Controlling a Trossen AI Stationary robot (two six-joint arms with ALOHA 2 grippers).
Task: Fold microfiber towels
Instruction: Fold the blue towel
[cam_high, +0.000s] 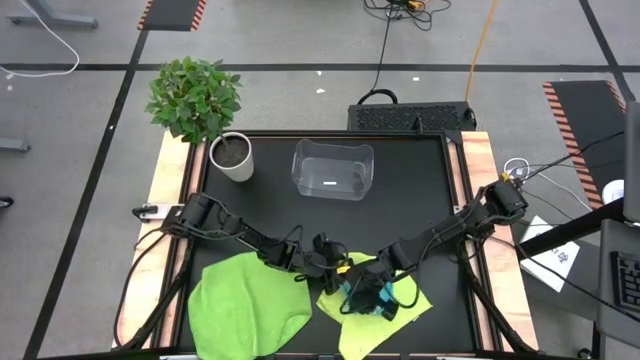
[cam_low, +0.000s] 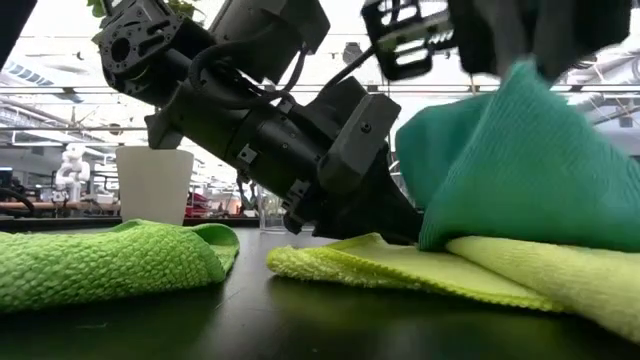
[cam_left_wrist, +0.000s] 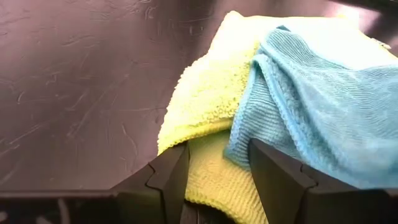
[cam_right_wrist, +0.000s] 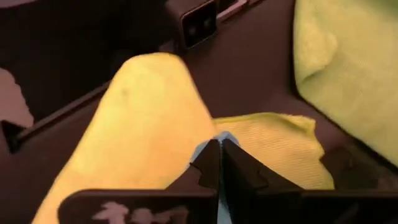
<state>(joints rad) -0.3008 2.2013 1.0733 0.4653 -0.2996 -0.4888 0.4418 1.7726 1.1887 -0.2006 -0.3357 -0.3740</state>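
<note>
A bright green towel lies spread on the table's near left. A pale yellow-green towel lies at the near middle, and a turquoise towel rests partly on it. My right gripper is shut on the turquoise towel, which rises in a peak in the low view. My left gripper is open and low over the pale towel's edge. Its fingers stand on either side of that edge and of a turquoise corner. My right gripper pinches the turquoise towel between its two shut fingers; only a sliver of blue shows beside the tips. The fingers slant down from the table's right. The held part is raised, and the towel's lower part rests on the pale towel. I cannot tell whether my left gripper touches the cloth between its open fingers.
A clear plastic bin stands at the far middle of the black table. A white pot with a leafy plant stands at the far left. Bare tabletop lies between the bin and the towels.
</note>
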